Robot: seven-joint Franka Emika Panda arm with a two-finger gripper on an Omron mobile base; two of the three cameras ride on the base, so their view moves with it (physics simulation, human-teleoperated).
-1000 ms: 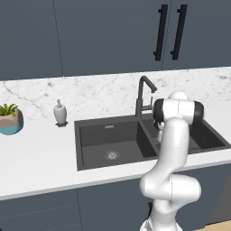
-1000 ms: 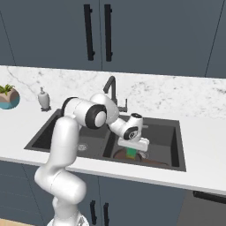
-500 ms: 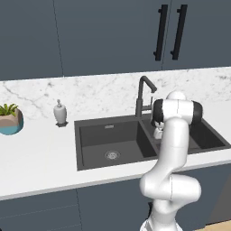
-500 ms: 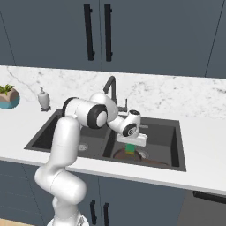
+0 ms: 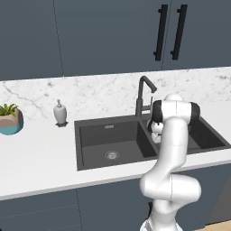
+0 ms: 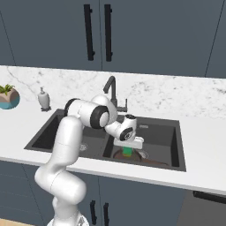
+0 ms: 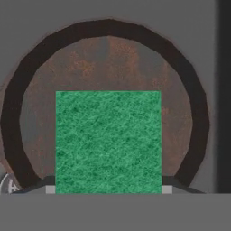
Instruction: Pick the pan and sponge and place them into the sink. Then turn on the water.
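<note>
My gripper [image 6: 127,148] hangs over the right basin of the dark grey sink [image 6: 170,134], shut on the sponge [image 6: 127,152]. In the hand view the sponge's green top [image 7: 108,140] spans the whole gap between the fingertips of the gripper [image 7: 108,189]. Right beneath it the round dark brown pan [image 7: 108,58] lies on the basin floor, and its edge [image 6: 142,159] also shows under the hand. The sponge hides the pan's middle. The dark gooseneck faucet [image 6: 110,89] stands behind the divider, and no water runs from it.
A white soap dispenser [image 5: 60,113] stands on the counter left of the sink [image 5: 90,122], and a potted plant [image 5: 10,118] sits farther left. The faucet [image 5: 143,92] rises close behind my arm. Dark cabinets hang above the marble backsplash.
The hand has drifted slightly to the left over the right basin with the sponge still in it. Nothing else has moved.
</note>
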